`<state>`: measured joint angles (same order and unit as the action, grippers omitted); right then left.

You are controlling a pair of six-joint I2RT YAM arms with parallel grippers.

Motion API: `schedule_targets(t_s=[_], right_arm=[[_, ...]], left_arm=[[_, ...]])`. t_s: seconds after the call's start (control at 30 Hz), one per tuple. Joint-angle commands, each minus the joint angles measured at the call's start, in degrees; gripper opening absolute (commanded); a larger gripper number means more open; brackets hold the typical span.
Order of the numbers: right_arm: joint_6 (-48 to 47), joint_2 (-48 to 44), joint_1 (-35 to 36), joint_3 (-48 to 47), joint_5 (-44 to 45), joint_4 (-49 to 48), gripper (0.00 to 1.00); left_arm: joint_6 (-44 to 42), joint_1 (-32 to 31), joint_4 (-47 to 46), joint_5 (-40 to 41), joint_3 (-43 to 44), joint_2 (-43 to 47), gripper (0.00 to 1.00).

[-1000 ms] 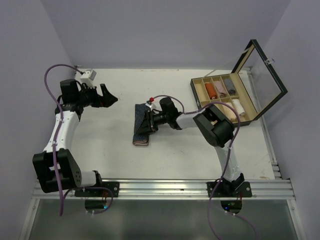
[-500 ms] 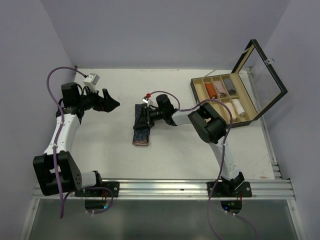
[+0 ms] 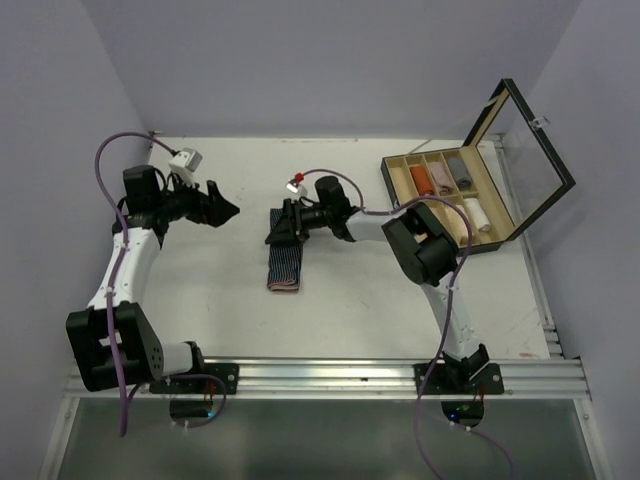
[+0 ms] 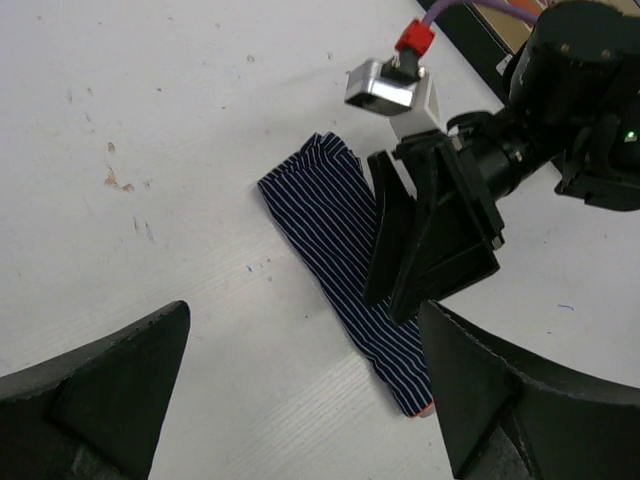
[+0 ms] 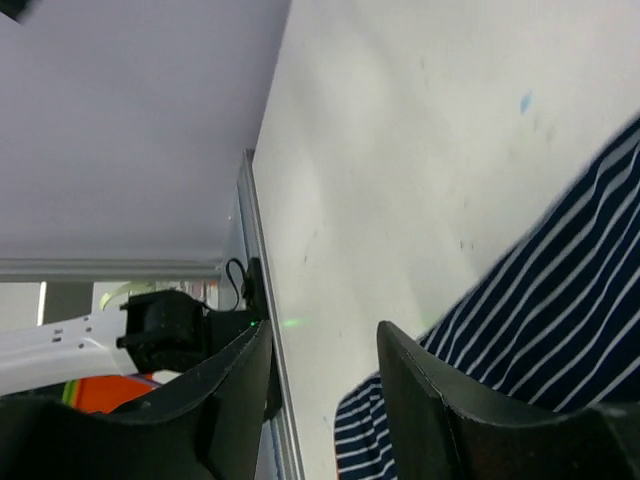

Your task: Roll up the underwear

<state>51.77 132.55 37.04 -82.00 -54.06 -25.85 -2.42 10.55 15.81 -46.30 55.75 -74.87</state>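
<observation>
The navy underwear with thin pale stripes [image 3: 284, 262] lies folded in a long narrow strip on the white table [image 3: 220, 290]. My right gripper [image 3: 283, 228] is open and hangs low over the far half of the strip, holding nothing. In the right wrist view the striped cloth [image 5: 560, 300] fills the lower right, beside my open right gripper [image 5: 325, 400]. My left gripper [image 3: 222, 205] is open and empty, off to the left of the strip. The left wrist view shows the strip [image 4: 325, 215], the right gripper [image 4: 430, 245] over its right edge, and my left gripper [image 4: 305, 400].
A compartmented wooden box [image 3: 395, 190] with its glass lid [image 3: 530, 150] raised stands at the back right. Small rolled cloths lie in its compartments, among them a pinkish one [image 3: 440, 178] and a pale one [image 3: 478, 215]. Walls close in the table on three sides.
My right gripper has moved toward the far end of the navy strip. My left gripper has shifted slightly right. The strip lies a little straighter.
</observation>
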Motion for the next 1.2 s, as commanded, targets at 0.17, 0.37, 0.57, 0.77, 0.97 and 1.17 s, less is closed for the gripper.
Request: schedule_targets(t_s=[0.17, 0.37, 0.57, 0.77, 0.97, 1.17], right_arm=[[-6.1, 3.8, -4.1, -14.4, 2.8, 6.2, 0.52], [-6.3, 11.2, -4.5, -18.5, 3.7, 4.2, 0.53], [-7.0, 15.8, -5.3, -22.1, 4.0, 4.8, 0.53], [-8.4, 9.1, -5.3, -25.5, -1.5, 8.8, 0.54], [-12.5, -2.6, -5.1, -19.5, -5.4, 17.2, 0.50], [-14.4, -12.1, -3.0, -0.7, -5.4, 19.1, 0.40]], left_arm=[[-3.7, 0.4, -1.5, -0.1, -0.1, -0.6, 1.00], [-6.6, 0.3, 1.8, 2.5, 2.6, -2.5, 1.00], [-9.4, 0.2, 5.1, 3.1, 2.3, -2.2, 1.00], [-12.0, 0.1, 4.6, 2.7, 2.5, -2.2, 0.97], [-28.6, -6.4, 8.6, 3.5, 2.0, 2.8, 0.76], [-42.0, -17.7, 7.0, 7.4, -7.6, 11.8, 0.74]])
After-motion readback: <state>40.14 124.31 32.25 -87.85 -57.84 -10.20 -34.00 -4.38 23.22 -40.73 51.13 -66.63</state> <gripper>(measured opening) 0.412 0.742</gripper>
